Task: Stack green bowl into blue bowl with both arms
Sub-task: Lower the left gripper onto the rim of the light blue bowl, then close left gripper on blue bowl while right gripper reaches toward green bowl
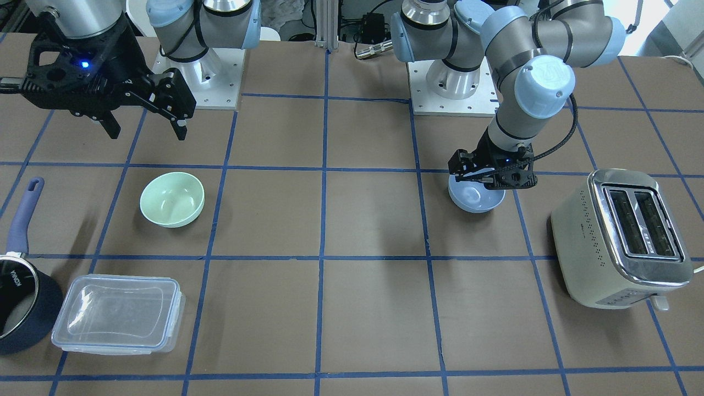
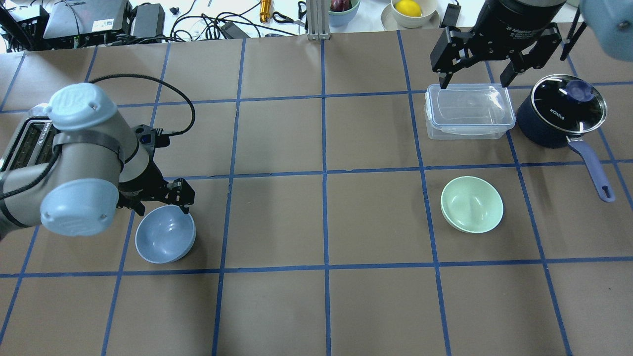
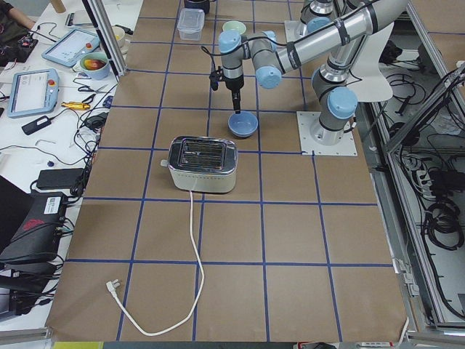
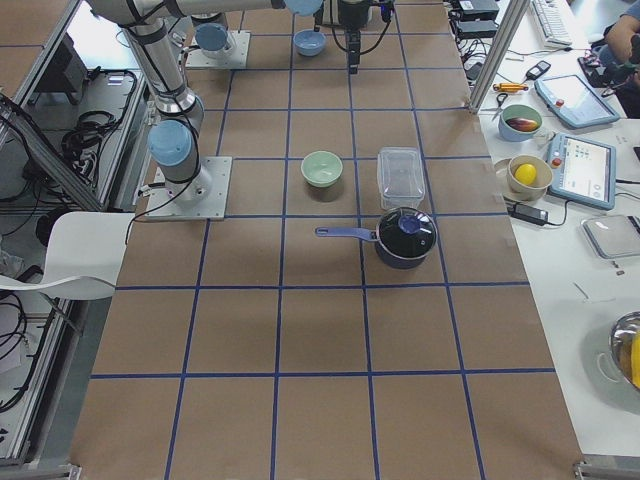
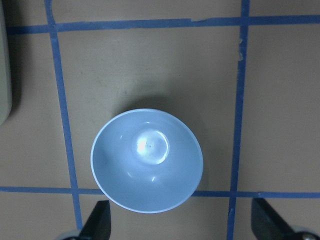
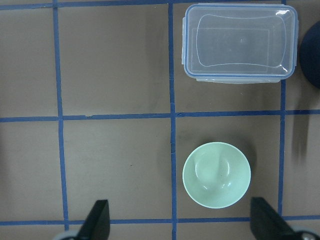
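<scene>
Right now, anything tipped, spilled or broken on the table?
Nothing stands out. Green bowl and blue bowl sit upright and empty; tub and pan are lidded. Toaster cord lies loose, unplugged.

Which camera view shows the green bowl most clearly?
The right wrist-mounted view: it looks straight down into the green bowl, whole and unblocked. The overhead and front-facing views show it whole but slanted; the side views show it small; the left wrist view misses it.

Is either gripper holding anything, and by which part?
Nothing is held. The left gripper is open by the blue bowl; the right gripper is open, empty.
</scene>
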